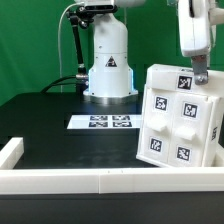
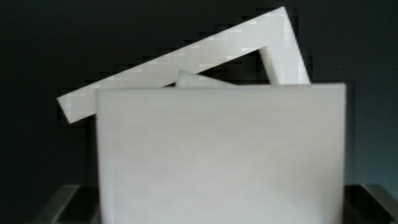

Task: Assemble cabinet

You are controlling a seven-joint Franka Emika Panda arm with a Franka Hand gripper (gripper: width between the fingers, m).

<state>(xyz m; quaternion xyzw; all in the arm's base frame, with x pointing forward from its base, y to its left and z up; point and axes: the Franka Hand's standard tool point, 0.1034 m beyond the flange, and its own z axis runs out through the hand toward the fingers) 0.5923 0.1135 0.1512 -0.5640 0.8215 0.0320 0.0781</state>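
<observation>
Cabinet (image 1: pixel 178 114) tilted directly beneath gripper (image 1: pixel 200 70), lower edge on tabletop (image 1: pixel 50 115). Gripper grasps its top edge, probably to tip it for reorienting.

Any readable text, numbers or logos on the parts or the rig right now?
No readable words or numbers in either view.
Cabinet: only black-and-white square tag markers, patterns and not text.
Marker board: tag patterns only.
Robot base: small dark triangular sign, too small to read.

Black table (image 1: pixel 50 120) under the flat marker board (image 1: pixel 106 122), the tilted cabinet (image 1: pixel 180 115), a white border rail (image 1: pixel 70 178).
</observation>
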